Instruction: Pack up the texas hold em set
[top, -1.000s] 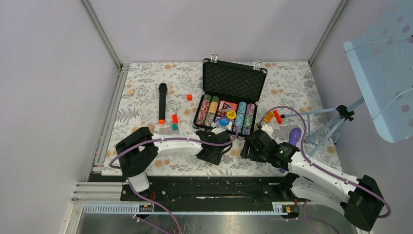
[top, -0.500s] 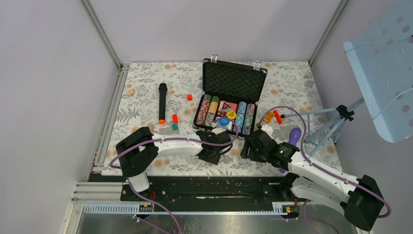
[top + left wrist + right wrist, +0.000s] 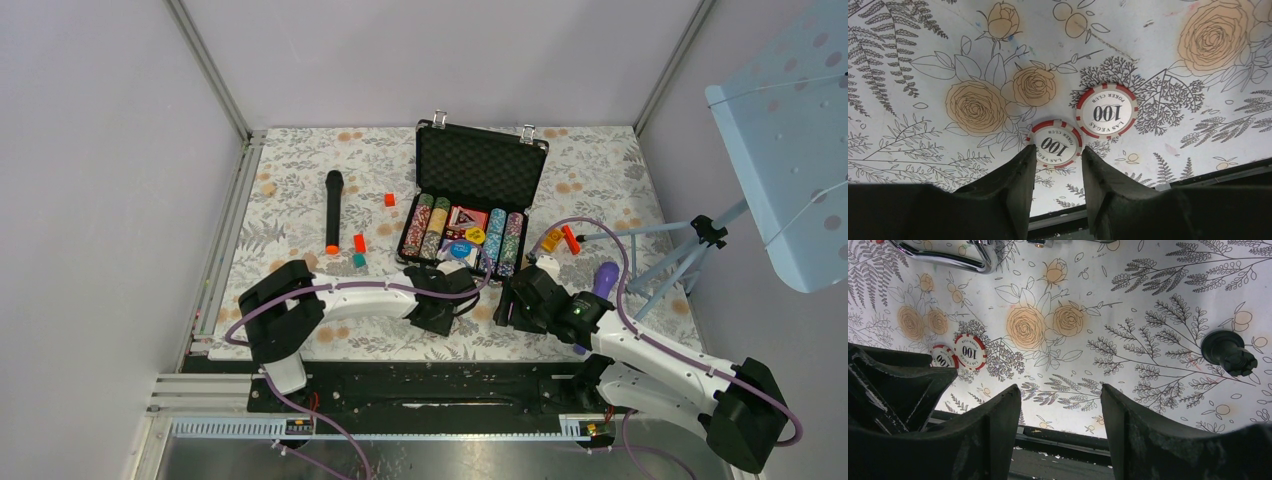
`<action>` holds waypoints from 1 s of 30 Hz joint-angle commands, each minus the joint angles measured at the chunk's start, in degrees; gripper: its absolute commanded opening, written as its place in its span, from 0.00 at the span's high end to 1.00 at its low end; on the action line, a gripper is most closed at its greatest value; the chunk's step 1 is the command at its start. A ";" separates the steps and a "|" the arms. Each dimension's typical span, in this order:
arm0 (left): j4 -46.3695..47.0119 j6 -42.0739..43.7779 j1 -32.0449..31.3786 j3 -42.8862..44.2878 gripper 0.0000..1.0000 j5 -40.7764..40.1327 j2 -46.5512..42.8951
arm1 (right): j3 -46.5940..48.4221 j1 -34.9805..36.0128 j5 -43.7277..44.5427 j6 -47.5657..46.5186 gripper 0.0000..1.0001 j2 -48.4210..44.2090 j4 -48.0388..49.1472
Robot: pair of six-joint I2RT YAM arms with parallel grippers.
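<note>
One chip (image 3: 1054,145) lies just beside a second chip (image 3: 1107,110), seemingly before the briefcase (image 3: 480,168).

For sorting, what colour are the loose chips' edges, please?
Red-and-white striped chips, clearest in left wrist view.

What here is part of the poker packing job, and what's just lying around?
Part of the job:
black case
chip rows inside it
card deck
yellow button
two loose red-and-white chips on the cloth

Just lying about:
black microphone
red block
teal block
tripod stand

Near chip (image 3: 1054,143) rim hidden behind fingers (image 3: 1018,180).
</note>
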 commanded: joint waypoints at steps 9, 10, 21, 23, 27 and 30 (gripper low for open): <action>-0.73 0.17 -0.41 1.93 0.61 -1.83 -1.12 | -0.06 -0.51 -0.94 -0.21 0.33 0.30 0.93; -0.77 0.17 -0.38 1.87 0.59 -1.90 -1.19 | -0.06 -0.51 -0.99 -0.21 0.33 0.30 0.96; -0.72 -0.19 -0.38 1.52 0.47 -2.40 -0.42 | -0.17 -0.60 -0.94 -0.17 0.33 0.21 0.92; -0.70 -0.24 -0.42 1.40 0.47 -2.46 -0.09 | -0.14 -0.60 -1.02 -0.28 0.33 0.23 0.96; -0.25 -0.31 -0.38 0.89 0.49 -2.24 0.39 | -0.14 -0.57 -0.94 -0.29 0.33 0.25 0.99; 0.28 -0.44 -0.38 0.18 0.50 -1.68 0.60 | -0.17 -0.60 -0.93 -0.25 0.33 0.30 0.93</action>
